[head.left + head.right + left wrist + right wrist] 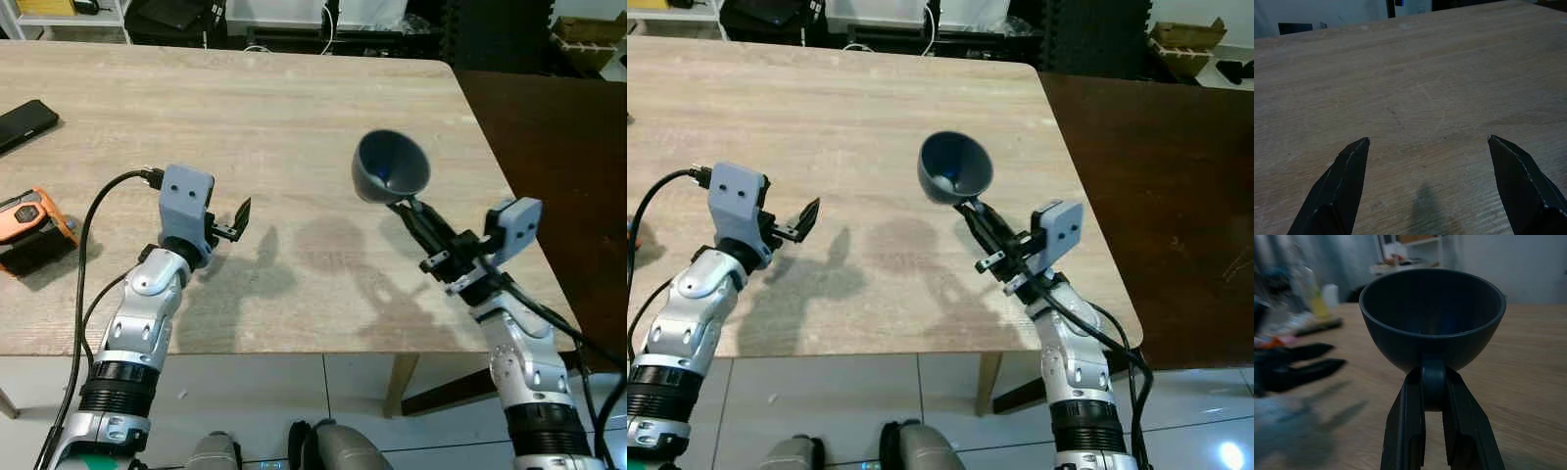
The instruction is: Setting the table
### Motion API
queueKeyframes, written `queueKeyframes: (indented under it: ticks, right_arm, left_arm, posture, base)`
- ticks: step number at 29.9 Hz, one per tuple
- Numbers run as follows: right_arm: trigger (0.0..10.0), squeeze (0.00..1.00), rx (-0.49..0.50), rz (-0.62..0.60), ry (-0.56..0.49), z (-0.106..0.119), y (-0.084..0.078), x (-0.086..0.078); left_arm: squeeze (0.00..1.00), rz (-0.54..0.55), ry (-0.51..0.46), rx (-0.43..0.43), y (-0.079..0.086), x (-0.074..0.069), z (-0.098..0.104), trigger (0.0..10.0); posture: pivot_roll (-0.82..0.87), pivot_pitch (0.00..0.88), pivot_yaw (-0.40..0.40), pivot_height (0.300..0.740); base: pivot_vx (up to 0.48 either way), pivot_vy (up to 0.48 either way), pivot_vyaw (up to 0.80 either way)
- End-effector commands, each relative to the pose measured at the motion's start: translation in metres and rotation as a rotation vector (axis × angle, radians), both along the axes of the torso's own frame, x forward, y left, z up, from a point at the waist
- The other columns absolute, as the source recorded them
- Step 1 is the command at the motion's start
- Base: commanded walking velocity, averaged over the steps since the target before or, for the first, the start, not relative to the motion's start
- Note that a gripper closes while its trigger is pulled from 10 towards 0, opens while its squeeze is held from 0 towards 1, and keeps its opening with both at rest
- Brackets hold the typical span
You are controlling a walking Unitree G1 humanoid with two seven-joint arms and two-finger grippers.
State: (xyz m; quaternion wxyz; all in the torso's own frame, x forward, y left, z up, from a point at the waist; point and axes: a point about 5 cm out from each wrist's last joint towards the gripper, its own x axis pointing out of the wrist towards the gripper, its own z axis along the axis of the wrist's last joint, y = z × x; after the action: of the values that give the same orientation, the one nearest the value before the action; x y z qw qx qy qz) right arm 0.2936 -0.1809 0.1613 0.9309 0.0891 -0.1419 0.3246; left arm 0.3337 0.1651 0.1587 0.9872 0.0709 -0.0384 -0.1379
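Wooden table [245, 108]: right pincer [404, 204] grasps grey bowl [390, 166]; left pincer [238, 220] spread.

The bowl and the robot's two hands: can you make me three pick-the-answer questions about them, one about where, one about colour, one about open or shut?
1. Where is the bowl?
A. Flat on the floor
B. Held up above the wooden table by the right gripper
C. Beside the black phone

2. What colour is the bowl?
A. Dark blue-grey
B. Bright yellow
C. White

3. How are the left gripper's fingers?
A. Shut on a spoon
B. Shut on the bowl
C. Open, holding nothing

Answers:
1 B: the right gripper's black fingers clamp the bowl's foot, and the bowl casts a shadow on the table below it.
2 A: it looks dark blue-grey in both eye views.
3 C: the left wrist view shows the two fingertips far apart, with bare tabletop between them.
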Motion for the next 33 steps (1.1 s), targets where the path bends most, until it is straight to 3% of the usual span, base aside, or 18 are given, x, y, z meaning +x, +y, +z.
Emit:
queueKeyframes:
  ticks: [1,10,22,26,27,28,29,30,33]
  right_arm:
    - [0.0,0.00,0.041,-0.004,0.011,0.002,-0.009,-0.003]
    - [0.0,0.00,0.025,-0.143,0.015,0.000,-0.010,0.000]
    - [0.0,0.00,0.064,-0.079,0.088,-0.009,0.002,-0.009]
    - [0.0,0.00,0.005,-0.169,0.119,-0.018,0.008,-0.006]
    - [1.2,0.00,-0.020,-0.207,0.113,-0.020,0.008,-0.004]
    - [3.5,0.00,-0.045,-0.236,0.108,-0.021,0.009,-0.002]
    - [3.5,0.00,-0.045,-0.236,0.108,-0.021,0.009,-0.002]
    - [10.0,0.00,-0.070,-0.267,0.109,-0.022,0.009,-0.001]
    - [10.0,0.00,-0.078,-0.335,0.102,-0.019,0.014,0.004]
  left_arm:
    - [0.00,0.012,0.026,-0.014,0.004,-0.002,-0.007,10.0]
    - [0.00,0.043,0.023,-0.088,0.004,-0.004,-0.007,10.0]
    - [0.00,0.025,0.034,-0.112,-0.002,-0.007,-0.013,10.0]
    - [0.00,0.027,0.042,-0.141,-0.004,-0.007,-0.013,10.0]
    - [0.00,0.031,0.036,-0.141,-0.004,-0.007,-0.013,10.0]
    - [0.00,0.035,0.032,-0.141,-0.004,-0.007,-0.012,10.0]
    - [0.00,0.035,0.032,-0.141,-0.004,-0.007,-0.012,10.0]
    - [0.00,0.040,0.030,-0.143,-0.005,-0.007,-0.012,10.0]
    - [0.00,0.061,0.024,-0.159,-0.006,-0.006,-0.011,10.0]
  posture:
    - [0.09,0.082,-0.021,0.740]
    - [0.08,0.069,-0.030,0.740]
    - [0.08,0.057,-0.036,0.740]
    - [0.08,0.059,-0.040,0.740]
    - [0.08,0.059,-0.040,0.740]
    - [0.08,0.059,-0.040,0.740]
    - [0.08,0.059,-0.040,0.740]
    - [0.08,0.059,-0.040,0.740]
    - [0.08,0.063,-0.044,0.740]
  base:
    - [0.000,0.000,0.00]
    - [0.000,0.000,0.00]
    - [0.000,0.000,0.00]
    - [0.000,0.000,0.00]
    - [0.000,0.000,0.00]
    - [0.000,0.000,0.00]
    - [0.000,0.000,0.00]
    - [0.000,0.000,0.00]
    - [0.000,0.000,0.00]
